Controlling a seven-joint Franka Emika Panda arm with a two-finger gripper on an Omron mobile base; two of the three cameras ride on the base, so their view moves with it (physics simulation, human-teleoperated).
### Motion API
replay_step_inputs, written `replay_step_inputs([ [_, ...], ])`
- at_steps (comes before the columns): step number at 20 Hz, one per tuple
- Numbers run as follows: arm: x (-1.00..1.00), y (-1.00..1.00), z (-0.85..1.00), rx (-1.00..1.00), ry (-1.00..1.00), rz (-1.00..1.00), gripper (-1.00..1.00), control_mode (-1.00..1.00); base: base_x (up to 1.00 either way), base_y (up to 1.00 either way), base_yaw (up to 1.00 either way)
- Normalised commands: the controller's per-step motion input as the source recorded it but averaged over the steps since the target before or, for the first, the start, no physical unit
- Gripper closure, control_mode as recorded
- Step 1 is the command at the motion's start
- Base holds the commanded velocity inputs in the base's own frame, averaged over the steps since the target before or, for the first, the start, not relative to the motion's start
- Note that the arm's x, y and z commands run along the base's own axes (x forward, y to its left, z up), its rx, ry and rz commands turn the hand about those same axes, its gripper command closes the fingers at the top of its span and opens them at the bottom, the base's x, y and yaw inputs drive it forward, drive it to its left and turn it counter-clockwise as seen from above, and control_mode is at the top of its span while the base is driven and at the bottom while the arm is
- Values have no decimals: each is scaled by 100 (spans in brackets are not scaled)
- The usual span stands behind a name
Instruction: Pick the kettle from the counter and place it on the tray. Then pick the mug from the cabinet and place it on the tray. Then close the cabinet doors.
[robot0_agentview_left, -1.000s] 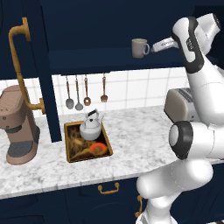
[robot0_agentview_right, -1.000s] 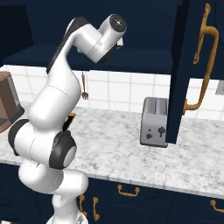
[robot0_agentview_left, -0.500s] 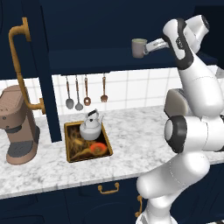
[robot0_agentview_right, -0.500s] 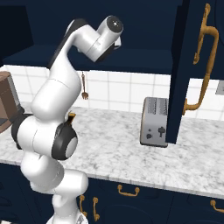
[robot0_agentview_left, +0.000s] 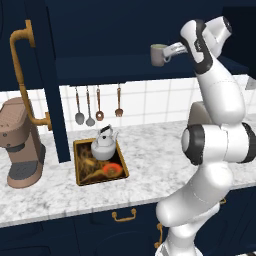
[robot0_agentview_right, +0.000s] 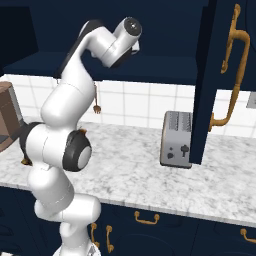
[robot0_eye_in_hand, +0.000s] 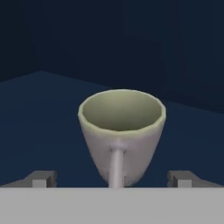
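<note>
The grey-beige mug (robot0_agentview_left: 159, 54) stands on the shelf of the open navy cabinet (robot0_agentview_left: 115, 30). In the hand view the mug (robot0_eye_in_hand: 121, 131) is close, with its handle turned toward me. My gripper (robot0_agentview_left: 173, 49) is open at the mug's right side. Its fingertips (robot0_eye_in_hand: 41, 178) are spread wide on either side of the mug (robot0_eye_in_hand: 121, 131) without touching it. The silver kettle (robot0_agentview_left: 104, 146) sits on the gold-rimmed tray (robot0_agentview_left: 76, 165) on the marbled counter (robot0_agentview_left: 150, 165). Both cabinet doors stand open: the left door (robot0_agentview_left: 50, 85) and the right door (robot0_agentview_right: 207, 85).
A brown coffee machine (robot0_agentview_left: 20, 145) stands at the counter's left end. A boxy silver toaster (robot0_agentview_right: 176, 139) sits beside the right door. Utensils (robot0_agentview_left: 97, 102) hang on the tiled wall behind the tray. Navy drawers with brass pulls (robot0_agentview_left: 124, 216) run below the counter.
The hand has moved left along the shelf toward the mug, and the fingers now flank it. Mug, kettle and tray have not moved.
</note>
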Motion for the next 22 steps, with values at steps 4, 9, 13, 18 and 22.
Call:
replay_step_inputs([
  [4,23,0,0,0,0,2,-100,-100,0,0,0],
  [9,12,-1,0,0,0,3,100,-100,0,0,0],
  [13,0,0,0,0,0,1,100,-100,0,0,0],
  [18,0,0,0,0,0,0,100,-100,0,0,0],
  [22,0,0,0,0,-1,0,100,-100,0,0,0],
])
